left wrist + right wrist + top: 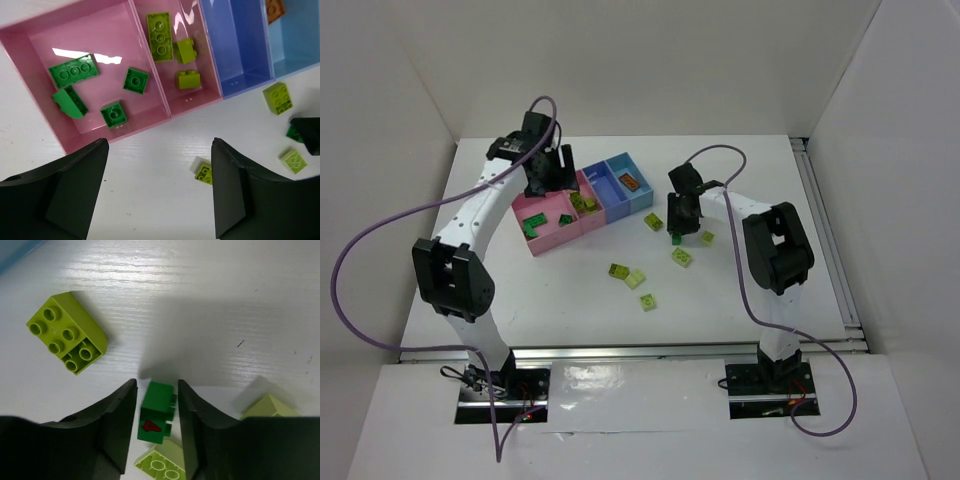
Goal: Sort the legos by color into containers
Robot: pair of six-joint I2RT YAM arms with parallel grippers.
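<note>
The containers are a row of four joined bins: a pink one [112,37] with several dark green legos [74,70], a second pink one [172,82] with three yellow-green legos, an empty darker blue one [240,45], and a light blue one [300,40] holding an orange-brown lego [274,9]. My left gripper [159,145] is open and empty, hovering over the table just in front of the pink bins [548,228]. My right gripper [156,385] is closing around a dark green lego [157,412] among loose yellow-green legos [681,257], right of the bins.
Yellow-green legos lie loose on the white table: a larger one [67,332] left of my right gripper, one [160,465] just in front of the dark green lego, one [267,407] to its right, and three [636,278] nearer the front. White walls enclose the table.
</note>
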